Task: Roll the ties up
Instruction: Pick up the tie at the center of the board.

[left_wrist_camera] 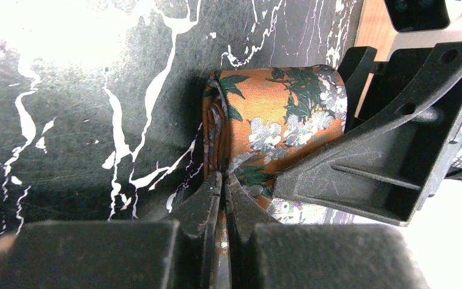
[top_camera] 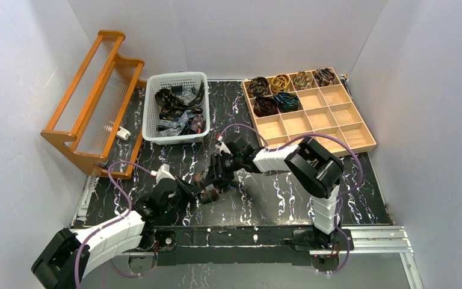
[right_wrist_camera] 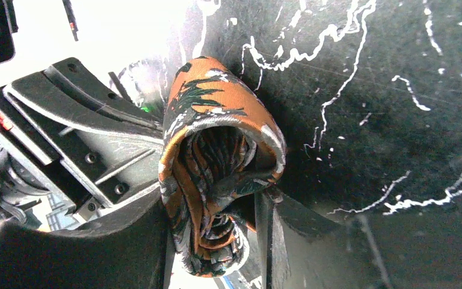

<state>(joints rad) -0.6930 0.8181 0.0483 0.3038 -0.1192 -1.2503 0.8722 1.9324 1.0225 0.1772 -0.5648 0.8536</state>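
Low at the near left corner, the left arm (top_camera: 96, 238) lies almost flat, stretched toward the middle of the marbled black table (top_camera: 277, 198). The left gripper (left_wrist_camera: 222, 176) is pinched tight on the edge of an orange floral tie (left_wrist_camera: 277, 114), rolled into a coil close against the table. The right arm (top_camera: 316, 168) rises from its base, elbow bent, forearm reaching leftward. The right gripper (right_wrist_camera: 213, 205) straddles the same coil, jaws parted, a thin gap at one finger. Farther back, a white basket (top_camera: 177, 77) holds loose ties (top_camera: 177, 111), and a wooden tray (top_camera: 337, 129) keeps coiled ties (top_camera: 258, 87) in six compartments.
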